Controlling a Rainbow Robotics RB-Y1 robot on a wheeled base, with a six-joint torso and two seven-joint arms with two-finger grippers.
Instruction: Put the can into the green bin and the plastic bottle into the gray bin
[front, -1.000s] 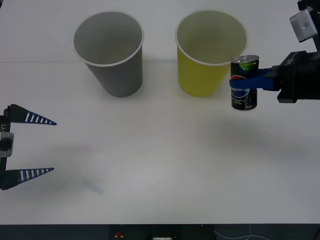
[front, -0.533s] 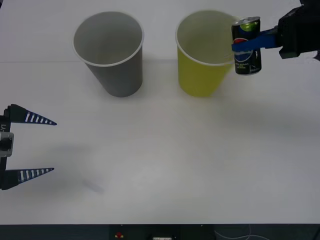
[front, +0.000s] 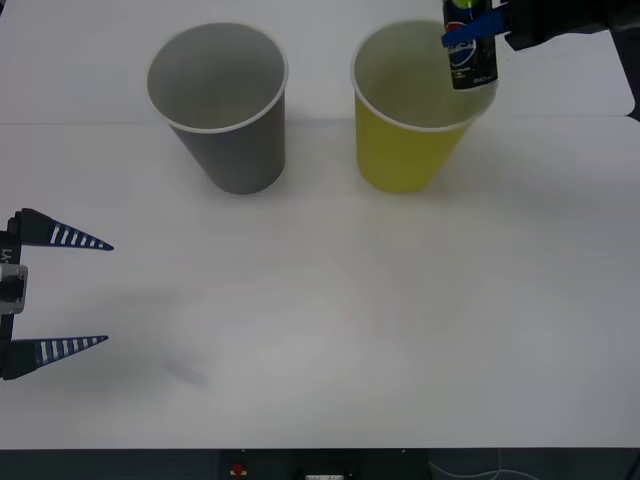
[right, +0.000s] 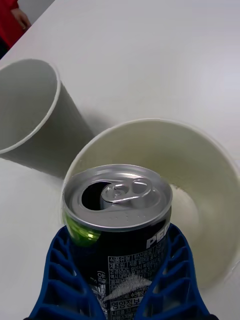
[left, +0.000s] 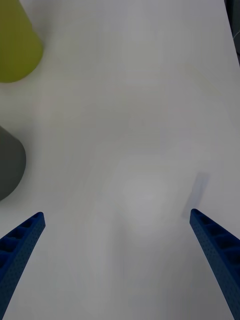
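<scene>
My right gripper (front: 470, 25) is shut on the can (front: 470, 55), a small dark can with a silver pull-tab top (right: 117, 197), held upright above the right side of the green bin's rim. The green bin (front: 400, 150), a yellow-green cup with a pale inside (right: 200, 165), stands at the back right of the table. The gray bin (front: 235, 150) stands to its left, also seen beside it (right: 30, 115). My left gripper (front: 60, 292) waits open at the table's left edge, over bare table (left: 120, 260). The plastic bottle is out of view.
The white table (front: 330, 320) stretches wide in front of the two cups. Its front edge runs along the bottom of the front view. A person in red (right: 12, 22) stands beyond the table's far corner.
My right gripper has lifted the can from beside the green bin up and back, to above the bin's right rim. The left arm has stayed still.
</scene>
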